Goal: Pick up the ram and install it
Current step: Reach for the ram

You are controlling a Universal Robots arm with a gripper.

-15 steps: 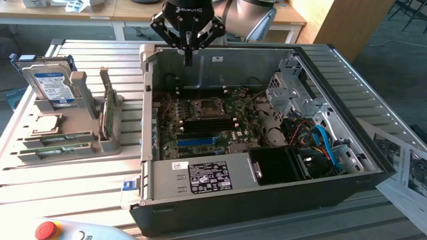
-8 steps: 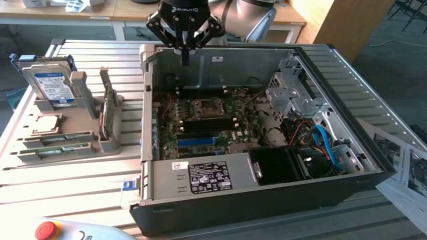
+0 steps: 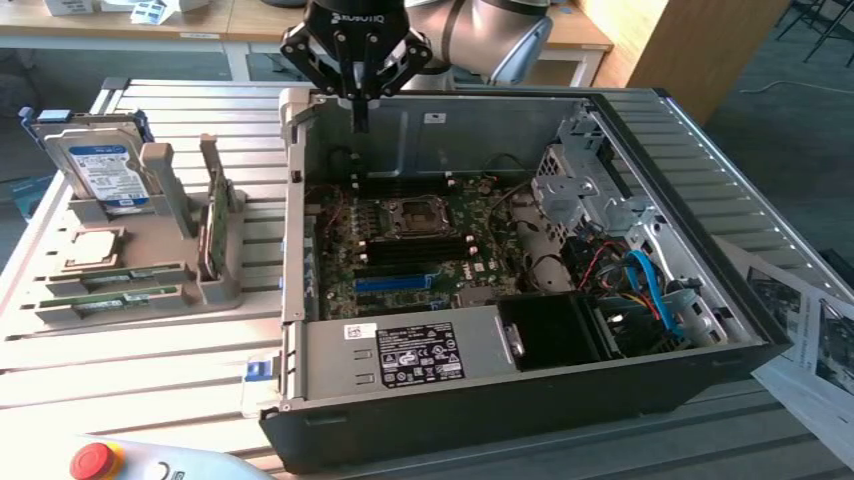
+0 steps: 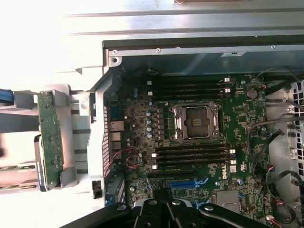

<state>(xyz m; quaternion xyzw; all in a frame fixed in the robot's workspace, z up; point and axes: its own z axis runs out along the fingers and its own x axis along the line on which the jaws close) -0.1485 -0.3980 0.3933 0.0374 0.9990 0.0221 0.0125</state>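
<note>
Ram (image 3: 114, 296), thin green stick flat in the grey holder (image 3: 158, 175)

Only two bits are readable: white "DELL" on the green motherboard circuit board (image 4: 247, 123), just beside its long blue plastic slot (image 4: 183, 183), and white "ROBOTIQ" on the body of the black robot gripper (image 3: 360, 127). The sticker (image 3: 420, 357) on the grey metal power supply box (image 3: 334, 370) is too fine to read.

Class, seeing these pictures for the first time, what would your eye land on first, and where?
The open computer case dominates the middle, its green motherboard lying bare inside. The black pincer, shut, hangs above the case's far edge. At the exterior view's left, a blue-labelled hard drive stands in a grey rack.
</note>
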